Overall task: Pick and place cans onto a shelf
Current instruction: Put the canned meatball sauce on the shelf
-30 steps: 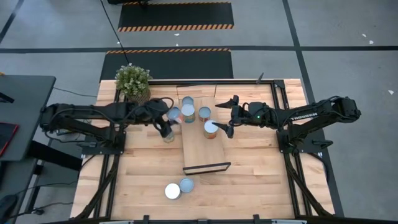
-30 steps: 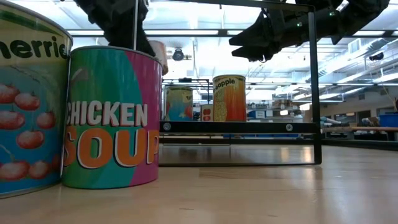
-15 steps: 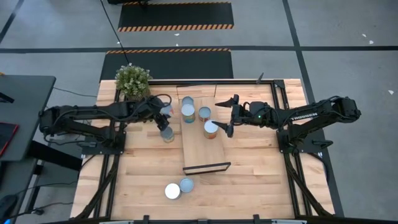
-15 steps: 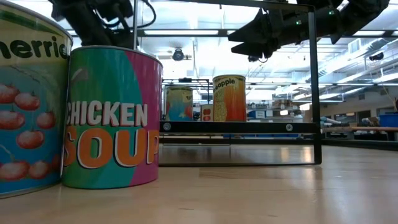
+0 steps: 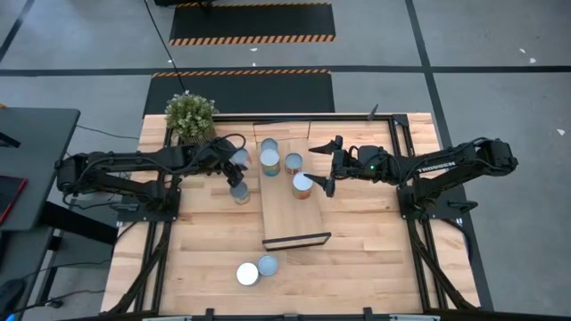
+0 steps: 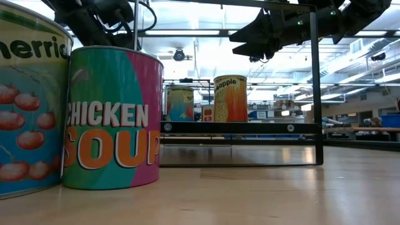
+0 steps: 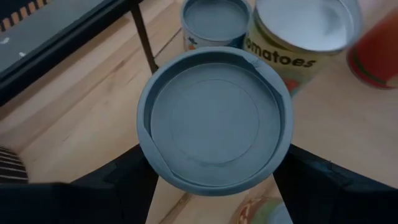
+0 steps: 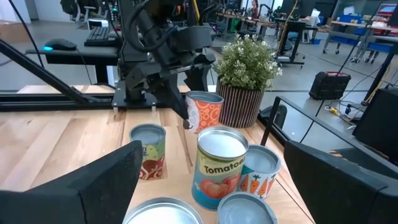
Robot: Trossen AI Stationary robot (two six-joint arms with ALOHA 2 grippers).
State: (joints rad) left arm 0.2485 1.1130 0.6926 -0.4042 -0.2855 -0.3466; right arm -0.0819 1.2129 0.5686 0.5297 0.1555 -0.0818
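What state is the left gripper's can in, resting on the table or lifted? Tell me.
Lifted. The right wrist view shows the left gripper holding the orange can upright in the air, clear of the table.

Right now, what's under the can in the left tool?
Bare table shows around the lifted can, and another can stands on it close by. The spot straight beneath is covered by the lifted can itself.

Potted plant (image 5: 191,117) at table (image 5: 205,250) far-left corner.
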